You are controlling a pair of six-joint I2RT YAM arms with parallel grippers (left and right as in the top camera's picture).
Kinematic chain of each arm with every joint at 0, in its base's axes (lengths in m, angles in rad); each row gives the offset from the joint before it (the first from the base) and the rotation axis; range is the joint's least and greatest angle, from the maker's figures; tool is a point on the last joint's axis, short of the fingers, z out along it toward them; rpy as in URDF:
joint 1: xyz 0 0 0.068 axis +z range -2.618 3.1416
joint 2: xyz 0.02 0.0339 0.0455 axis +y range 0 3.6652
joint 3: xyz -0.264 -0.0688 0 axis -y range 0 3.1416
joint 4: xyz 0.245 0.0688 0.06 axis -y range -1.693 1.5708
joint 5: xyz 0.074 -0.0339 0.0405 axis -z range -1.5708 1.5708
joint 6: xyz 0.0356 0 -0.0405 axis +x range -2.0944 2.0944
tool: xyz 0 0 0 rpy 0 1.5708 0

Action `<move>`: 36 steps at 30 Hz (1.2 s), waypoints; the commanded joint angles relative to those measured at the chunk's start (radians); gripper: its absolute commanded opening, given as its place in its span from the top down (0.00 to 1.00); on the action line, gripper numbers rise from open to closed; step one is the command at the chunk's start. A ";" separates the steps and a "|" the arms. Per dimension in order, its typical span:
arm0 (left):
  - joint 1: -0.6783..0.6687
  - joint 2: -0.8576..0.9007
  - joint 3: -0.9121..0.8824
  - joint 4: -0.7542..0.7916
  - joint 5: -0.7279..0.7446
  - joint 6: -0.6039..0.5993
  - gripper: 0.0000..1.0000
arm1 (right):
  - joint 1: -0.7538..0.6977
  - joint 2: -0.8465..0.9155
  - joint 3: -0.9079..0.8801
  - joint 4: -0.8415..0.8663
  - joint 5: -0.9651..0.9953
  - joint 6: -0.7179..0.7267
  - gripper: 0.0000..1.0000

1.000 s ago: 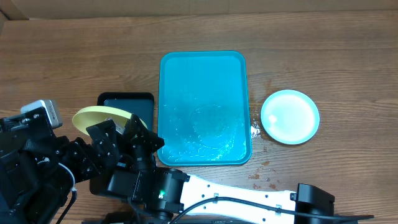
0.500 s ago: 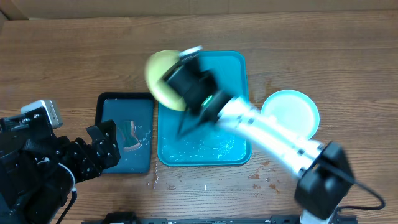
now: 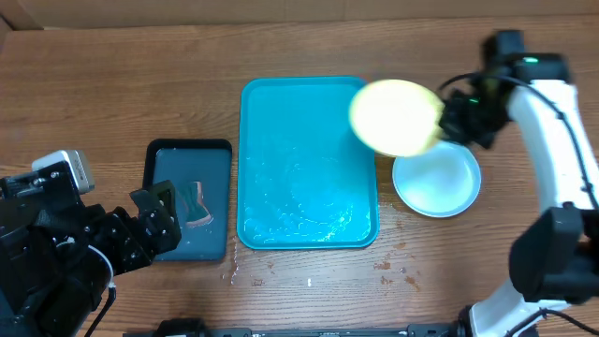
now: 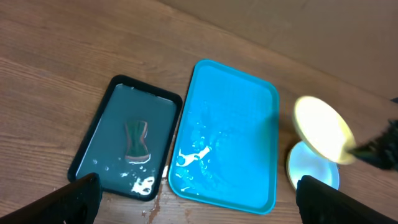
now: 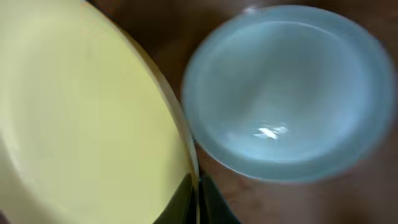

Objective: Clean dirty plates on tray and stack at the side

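My right gripper (image 3: 447, 120) is shut on the rim of a yellow-green plate (image 3: 396, 117) and holds it in the air above the right edge of the turquoise tray (image 3: 271, 103), beside the light blue plate (image 3: 436, 181) on the table. In the right wrist view the yellow-green plate (image 5: 81, 124) fills the left, pinched between my fingers (image 5: 198, 199), with the light blue plate (image 5: 283, 93) below. The tray is wet and holds no plate. My left gripper (image 4: 196, 196) is open and empty, high above the table. A third plate is out of view.
A smaller black tray (image 3: 187, 201) with water and a dark sponge (image 3: 194, 203) lies left of the turquoise tray. Water drops lie on the wood at the tray's front edge (image 3: 234, 273) and right corner (image 3: 386, 264).
My right arm swung the yellow-green plate from over the black tray at the left, across the turquoise tray, to above the light blue plate at the right. The left arm has not moved.
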 commanded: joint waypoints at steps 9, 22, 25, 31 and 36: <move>0.004 0.000 0.004 0.000 0.010 0.011 0.00 | -0.092 -0.045 -0.235 -0.029 0.268 0.001 0.96; 0.004 0.000 0.004 0.001 0.010 0.011 0.00 | -0.158 -0.167 -0.340 0.122 -0.034 -0.209 0.50; 0.004 0.000 0.004 0.001 0.010 0.011 0.00 | -0.117 -0.314 -0.325 0.141 -0.197 -0.317 0.23; 0.004 0.000 0.004 0.000 0.010 0.011 0.00 | 0.077 -0.641 -0.308 0.205 -0.289 -0.370 0.00; 0.004 0.000 0.004 0.000 0.010 0.011 0.00 | 0.236 -0.818 -0.308 0.274 -0.300 -0.366 0.00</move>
